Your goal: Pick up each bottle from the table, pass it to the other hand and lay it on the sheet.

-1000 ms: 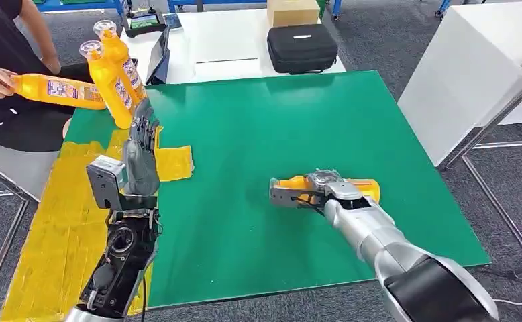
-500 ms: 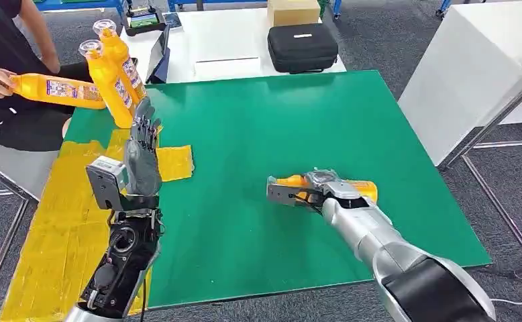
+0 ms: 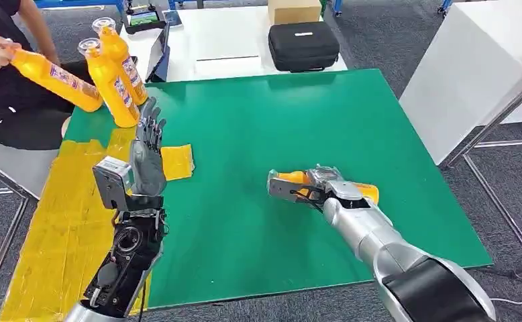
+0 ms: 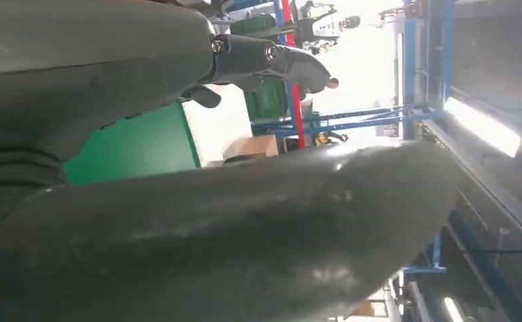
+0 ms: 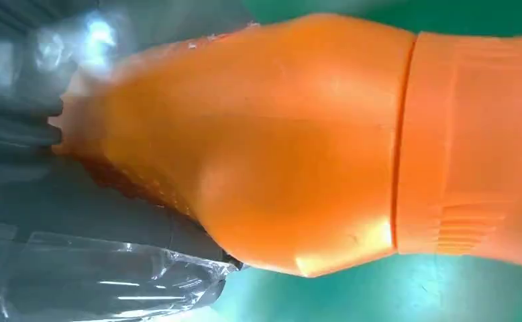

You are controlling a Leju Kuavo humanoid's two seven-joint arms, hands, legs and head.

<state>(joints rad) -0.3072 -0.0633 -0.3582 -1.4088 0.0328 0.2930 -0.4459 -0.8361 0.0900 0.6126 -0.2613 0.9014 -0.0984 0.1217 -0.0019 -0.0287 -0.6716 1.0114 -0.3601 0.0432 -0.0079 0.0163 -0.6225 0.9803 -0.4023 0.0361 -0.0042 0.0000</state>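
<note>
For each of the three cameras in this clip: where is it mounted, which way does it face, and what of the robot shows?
Head view: high on the body, looking forward and down at the green table; both arms, left hand raised, right hand on the lying bottle.
Left wrist view: behind the left hand, facing across the room.
Right wrist view: behind the right hand, close on the bottle.
Shared: head and right wrist views both show that bottle.

Bottle labels: the two upright orange bottles (image 3: 114,80) and the one in the person's hand (image 3: 56,79) carry white-and-blue printed labels, with wording too small to read (only colour blocks show).
Black case (image 3: 303,45): no legible marking.
Cardboard box (image 3: 292,9): no legible print.
Readable text overall: none.
</note>
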